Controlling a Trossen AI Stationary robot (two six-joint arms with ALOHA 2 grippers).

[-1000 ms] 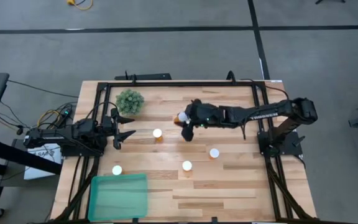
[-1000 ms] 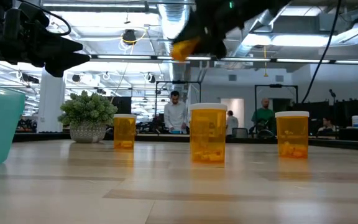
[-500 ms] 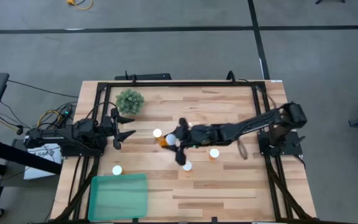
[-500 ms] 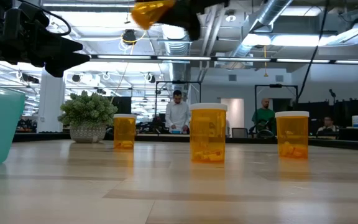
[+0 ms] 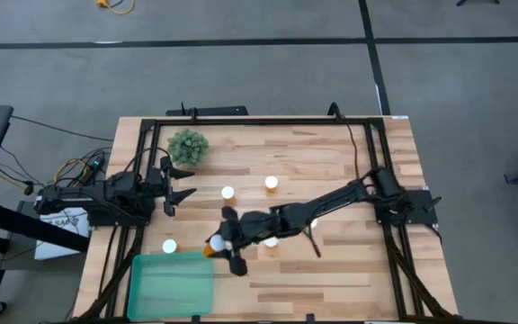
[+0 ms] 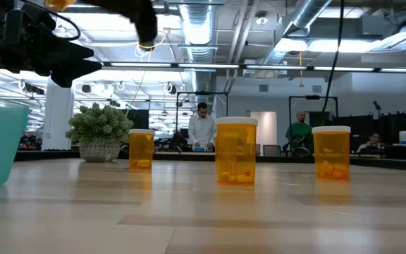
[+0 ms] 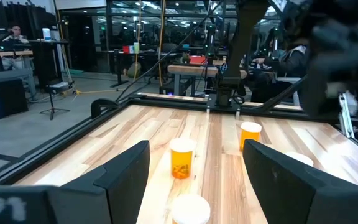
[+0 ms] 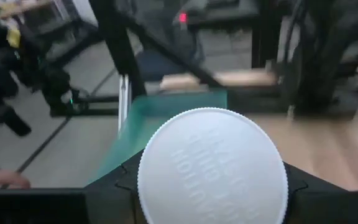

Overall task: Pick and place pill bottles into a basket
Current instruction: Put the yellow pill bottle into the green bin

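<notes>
My right gripper (image 5: 221,243) is shut on a pill bottle (image 5: 212,246), amber with a white cap, in the air just off the far right corner of the teal basket (image 5: 171,284). The low view shows the bottle (image 6: 58,3) only at its top edge. Other bottles stand upright on their bases on the table (image 5: 227,192) (image 5: 271,184) (image 5: 169,246); one (image 5: 271,241) is partly under the right arm. My left gripper (image 5: 185,184) is open and empty at the table's left side, pointing right. My right gripper holds the bottle between its two fingers (image 8: 114,186), one on each side, just below the white cap (image 8: 211,163). The cap faces back toward the wrist. The bottle is tilted, its amber body (image 5: 208,251) pointing toward the basket, and is lifted clear of the table.
A small green plant (image 5: 188,146) stands at the far left. A black frame (image 5: 259,121) runs along the table's far, left and right edges. The stretched right arm (image 5: 322,202) crosses the middle of the table above the bottles. People show in the room behind (image 6: 201,128).
My right gripper has carried the bottle from the far middle of the table toward the near left, up to the basket's corner, the arm stretching out. A bottle that the arm covered at the far middle now shows. The standing bottles have kept still.
</notes>
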